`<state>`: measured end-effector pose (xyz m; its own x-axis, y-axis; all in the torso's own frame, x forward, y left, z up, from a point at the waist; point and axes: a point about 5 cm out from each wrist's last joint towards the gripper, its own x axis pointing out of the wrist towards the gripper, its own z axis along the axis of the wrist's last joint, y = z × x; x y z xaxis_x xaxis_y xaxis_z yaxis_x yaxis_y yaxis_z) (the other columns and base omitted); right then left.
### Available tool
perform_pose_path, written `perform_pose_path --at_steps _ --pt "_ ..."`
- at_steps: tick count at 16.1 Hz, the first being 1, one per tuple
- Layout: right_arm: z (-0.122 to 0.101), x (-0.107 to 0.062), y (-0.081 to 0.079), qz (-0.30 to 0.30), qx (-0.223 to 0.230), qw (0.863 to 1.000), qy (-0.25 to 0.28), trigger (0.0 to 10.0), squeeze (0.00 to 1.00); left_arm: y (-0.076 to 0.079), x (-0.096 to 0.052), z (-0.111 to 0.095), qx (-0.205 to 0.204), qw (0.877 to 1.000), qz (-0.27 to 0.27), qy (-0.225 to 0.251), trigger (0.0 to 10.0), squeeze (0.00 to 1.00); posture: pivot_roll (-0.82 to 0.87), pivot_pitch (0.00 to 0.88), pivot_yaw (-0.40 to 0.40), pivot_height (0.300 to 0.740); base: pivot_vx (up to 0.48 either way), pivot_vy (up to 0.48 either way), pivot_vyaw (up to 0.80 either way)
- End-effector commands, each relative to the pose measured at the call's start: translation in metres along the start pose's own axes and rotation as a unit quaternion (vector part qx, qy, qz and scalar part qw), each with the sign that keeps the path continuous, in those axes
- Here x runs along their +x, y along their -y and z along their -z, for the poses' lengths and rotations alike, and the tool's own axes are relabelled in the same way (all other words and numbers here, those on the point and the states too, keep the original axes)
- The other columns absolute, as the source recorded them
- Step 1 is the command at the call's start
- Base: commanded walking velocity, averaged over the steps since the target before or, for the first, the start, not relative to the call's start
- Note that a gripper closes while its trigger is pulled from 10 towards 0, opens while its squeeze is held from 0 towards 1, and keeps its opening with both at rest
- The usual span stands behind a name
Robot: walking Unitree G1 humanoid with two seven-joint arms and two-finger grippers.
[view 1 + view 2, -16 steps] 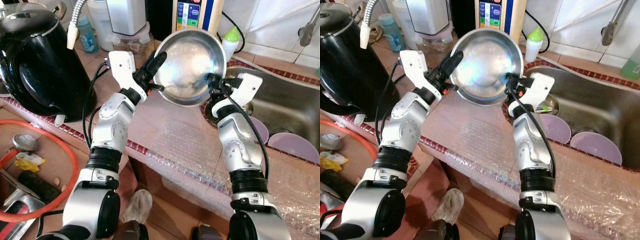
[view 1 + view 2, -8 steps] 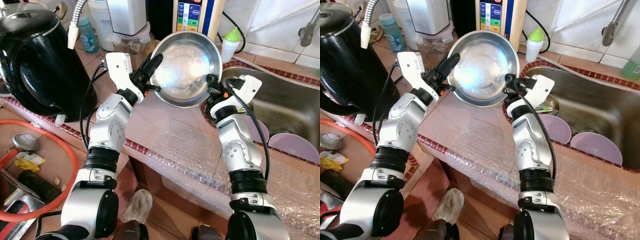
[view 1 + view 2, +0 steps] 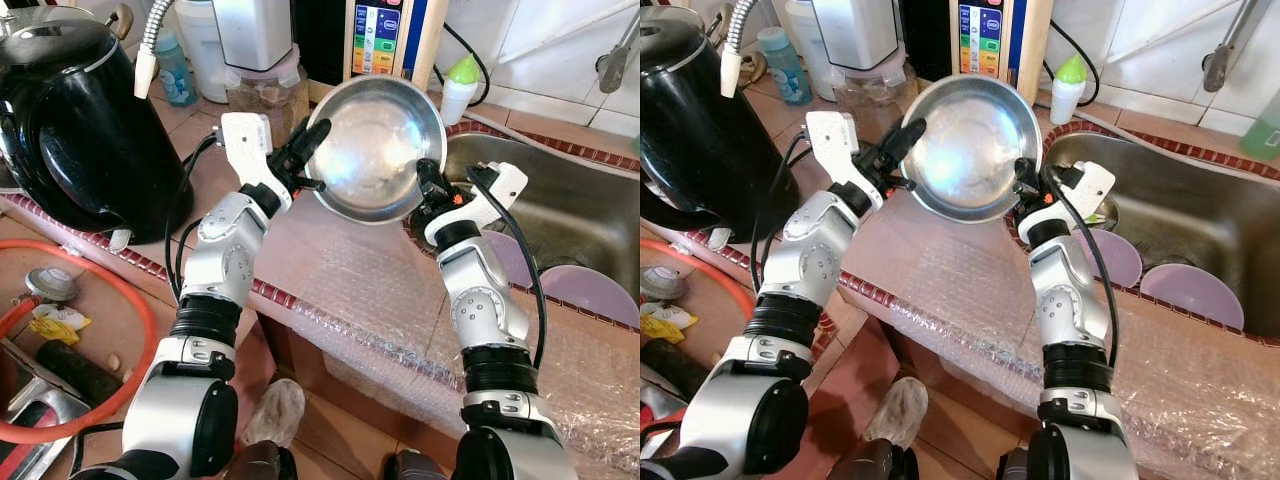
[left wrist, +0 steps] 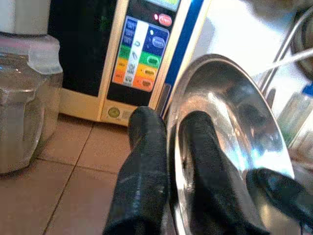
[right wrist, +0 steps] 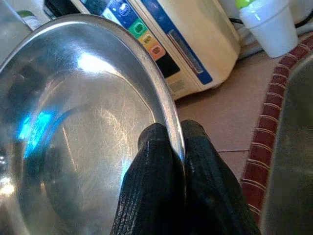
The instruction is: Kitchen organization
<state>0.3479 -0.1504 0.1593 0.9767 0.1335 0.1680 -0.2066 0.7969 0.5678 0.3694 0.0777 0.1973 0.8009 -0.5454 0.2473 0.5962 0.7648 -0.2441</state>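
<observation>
Steel bowl aloft; left tool and right tool both clamped on opposite rims.

I see the bowl held above the counter, left hand on its left rim, right hand on its right; the sink lies right of it, the kettle left.
</observation>
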Motion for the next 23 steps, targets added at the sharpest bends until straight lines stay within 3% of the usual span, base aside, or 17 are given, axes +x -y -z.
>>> perform_pose_path --at_steps 1,5,8,11,15,17,18,21,22,23 --pt "0.004 0.002 0.006 0.029 -0.009 0.999 -0.013 0.0 0.0 0.006 0.004 -0.002 0.047 0.999 0.014 -0.007 10.0 1.0 -0.06 0.03 0.058 0.74 0.0 0.0 0.0" --pt "0.004 0.003 0.018 0.077 0.005 0.997 -0.01 0.0 0.0 0.007 0.006 -0.003 0.087 0.996 0.019 -0.02 10.0 1.0 -0.05 0.028 0.06 0.74 0.0 0.0 0.0" --pt "-0.001 0.004 0.025 0.108 -0.019 0.994 0.001 0.0 0.0 0.011 -0.005 0.011 0.132 0.987 0.06 -0.071 10.0 1.0 -0.06 0.031 0.074 0.74 0.0 0.0 0.0" --pt "-0.009 0.002 0.036 0.146 -0.037 0.988 0.02 0.0 0.0 0.014 -0.011 0.018 0.139 0.983 0.08 -0.09 10.0 1.0 -0.06 0.034 0.082 0.74 0.0 0.0 0.0" --pt "-0.035 -0.006 0.06 0.227 -0.074 0.968 0.075 0.0 0.0 0.028 -0.026 0.033 0.132 0.975 0.126 -0.128 10.0 1.0 -0.06 0.039 0.09 0.74 0.0 0.0 0.0" --pt "-0.05 -0.014 0.082 0.298 -0.111 0.943 0.095 0.0 0.0 0.034 -0.035 0.041 0.131 0.967 0.155 -0.153 10.0 1.0 -0.06 0.042 0.089 0.74 0.0 0.0 0.0" --pt "-0.055 -0.021 0.096 0.35 -0.143 0.921 0.092 0.0 0.0 0.036 -0.038 0.042 0.13 0.967 0.156 -0.156 10.0 1.0 -0.05 0.044 0.089 0.74 0.0 0.0 0.0" --pt "-0.055 -0.033 0.115 0.412 -0.185 0.89 0.067 0.0 0.0 0.037 -0.04 0.044 0.129 0.966 0.155 -0.164 10.0 1.0 -0.05 0.046 0.086 0.74 0.0 0.0 0.0" --pt "-0.051 -0.037 0.121 0.431 -0.204 0.878 0.048 2.5 0.0 0.038 -0.042 0.045 0.128 0.965 0.154 -0.169 10.0 1.0 -0.05 0.047 0.086 0.74 0.0 0.0 0.0" --pt "-0.047 -0.041 0.126 0.443 -0.223 0.868 0.03 6.7 0.0 0.038 -0.044 0.047 0.128 0.965 0.153 -0.172 10.0 1.0 -0.05 0.048 0.086 0.74 0.0 0.0 0.0"
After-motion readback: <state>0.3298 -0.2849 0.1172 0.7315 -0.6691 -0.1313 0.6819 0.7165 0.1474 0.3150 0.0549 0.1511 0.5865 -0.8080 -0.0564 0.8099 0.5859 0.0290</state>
